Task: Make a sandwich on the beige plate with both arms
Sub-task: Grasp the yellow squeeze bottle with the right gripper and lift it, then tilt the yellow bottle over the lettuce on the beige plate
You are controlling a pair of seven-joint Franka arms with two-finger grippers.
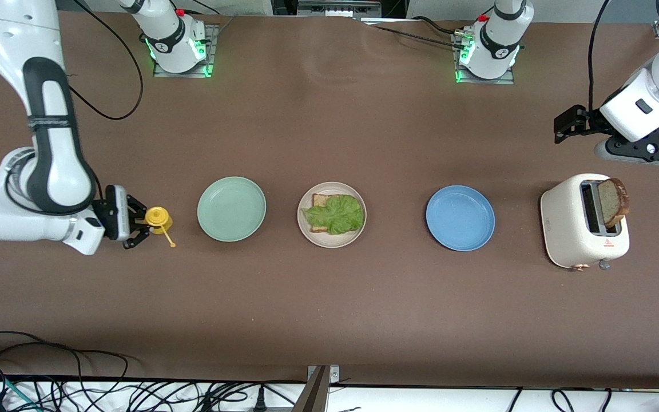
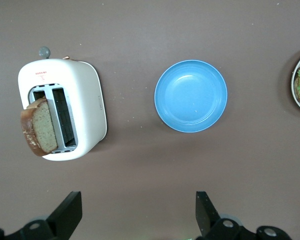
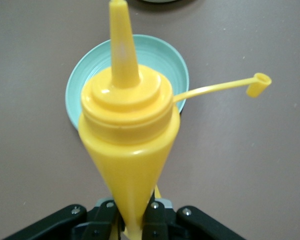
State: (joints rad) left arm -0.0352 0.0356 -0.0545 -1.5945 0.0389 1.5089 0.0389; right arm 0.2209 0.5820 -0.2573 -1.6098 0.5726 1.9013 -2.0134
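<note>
Front view, items recorded: beige plate at mid-table, carrying one bread slice under a lettuce leaf; no top slice is laid, so the sandwich is judged unfinished. Mint green plate is set toward the right arm's end, blue plate toward the left arm's end, then a white toaster with a second bread slice leaning from its slot. Right gripper is closed on a yellow squeeze bottle, cap dangling open on its tether, beside the mint plate. Left gripper is held above the table near the toaster, fingers spread, nothing held.

Hazards judged: sauce may be spilled on the table if the uncapped bottle is squeezed or tipped before the plate is reached; the leaning slice may slip or tear if pinched off-centre; the lettuce may be pushed off when topped.
</note>
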